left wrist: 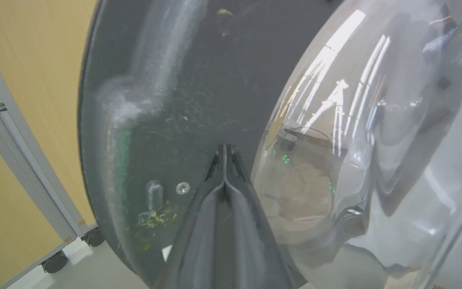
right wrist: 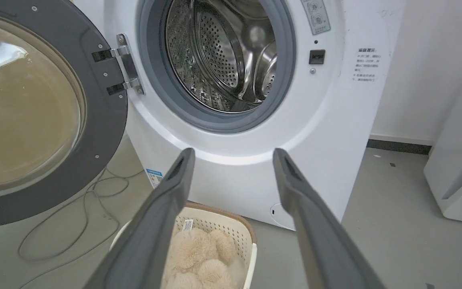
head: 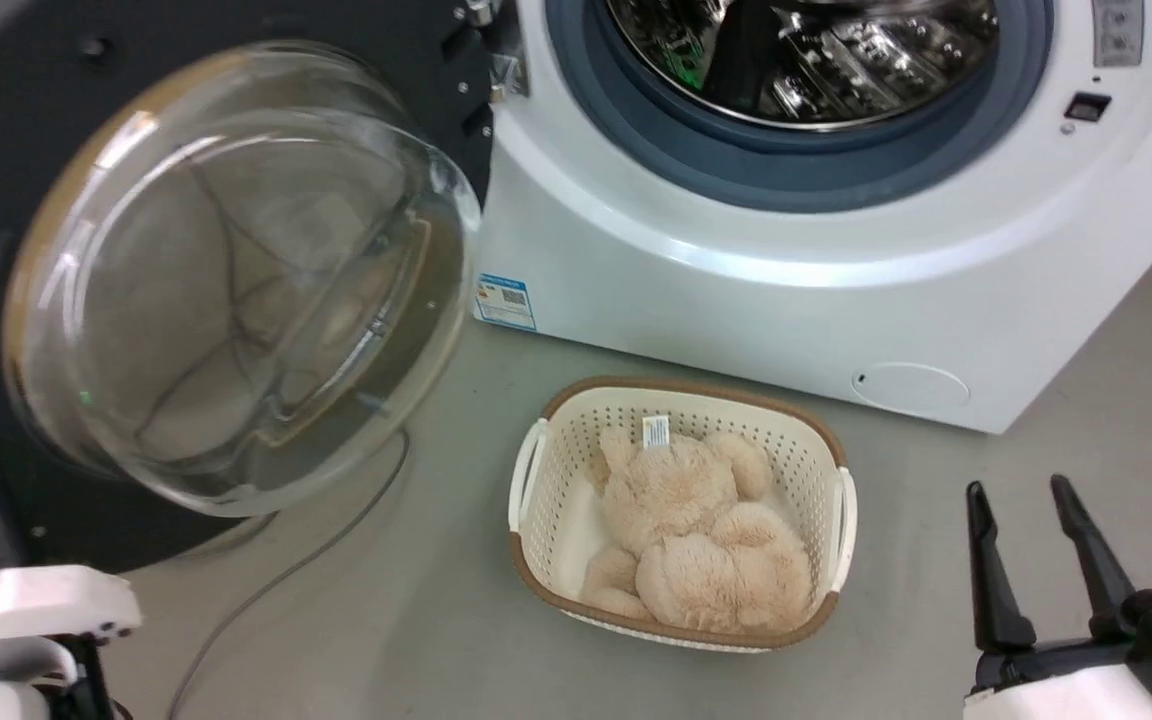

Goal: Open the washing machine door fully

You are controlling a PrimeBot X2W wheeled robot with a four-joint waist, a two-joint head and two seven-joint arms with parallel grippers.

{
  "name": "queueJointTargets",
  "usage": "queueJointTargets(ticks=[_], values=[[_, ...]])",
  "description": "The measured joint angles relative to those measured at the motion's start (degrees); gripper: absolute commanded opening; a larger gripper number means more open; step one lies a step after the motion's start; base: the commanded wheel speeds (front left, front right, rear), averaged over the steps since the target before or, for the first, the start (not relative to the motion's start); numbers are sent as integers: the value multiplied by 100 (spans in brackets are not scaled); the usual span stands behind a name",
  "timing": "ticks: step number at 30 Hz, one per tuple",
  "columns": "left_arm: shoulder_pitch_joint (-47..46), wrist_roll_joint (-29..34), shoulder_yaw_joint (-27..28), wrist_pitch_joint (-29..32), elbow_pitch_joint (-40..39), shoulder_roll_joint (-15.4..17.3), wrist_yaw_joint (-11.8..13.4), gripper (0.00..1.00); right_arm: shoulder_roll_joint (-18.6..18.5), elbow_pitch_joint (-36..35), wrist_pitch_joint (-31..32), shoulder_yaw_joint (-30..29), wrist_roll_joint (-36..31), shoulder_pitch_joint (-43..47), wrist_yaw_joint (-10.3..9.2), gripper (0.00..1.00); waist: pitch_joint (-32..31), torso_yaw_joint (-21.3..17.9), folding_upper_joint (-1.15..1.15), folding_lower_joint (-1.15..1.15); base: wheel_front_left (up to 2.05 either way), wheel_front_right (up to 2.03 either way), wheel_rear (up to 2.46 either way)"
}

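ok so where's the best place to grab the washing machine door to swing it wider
Probably grip the washing machine door by its thin dark rim at the free edge, opposite the hinge, coming in edge-on from the side. The glass bowl bulges out, smooth and too wide to pinch.

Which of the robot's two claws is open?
The right gripper: its fingers stand apart, holding nothing. The left gripper is shut, pointing at the washing machine door.

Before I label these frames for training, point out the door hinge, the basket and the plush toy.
door hinge (right wrist: 128,66), right wrist view, on its metal plate.
basket (head: 696,386), head view, on its brown far rim.
plush toy (head: 706,545), head view, on the middle of its body.
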Motion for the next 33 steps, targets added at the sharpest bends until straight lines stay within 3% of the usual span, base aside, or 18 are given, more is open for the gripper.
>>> queueJointTargets(ticks=[13, 23, 33], values=[[-786, 16, 836, 0, 864, 213, -261, 0, 0, -12, 0, -27, -54, -136, 0, 100, 242, -199, 0, 0, 0, 0, 0], [-1110, 265, 1074, 0, 1283, 286, -375, 0, 0, -11, -1, -63, -90, -162, 0, 100, 254, -241, 0, 0, 0, 0, 0], [-750, 556, 1144, 0, 778, -4, -557, 0, 0, 43, -1, -66, -3, -102, 0, 100, -184, -299, 0, 0, 0, 0, 0]])
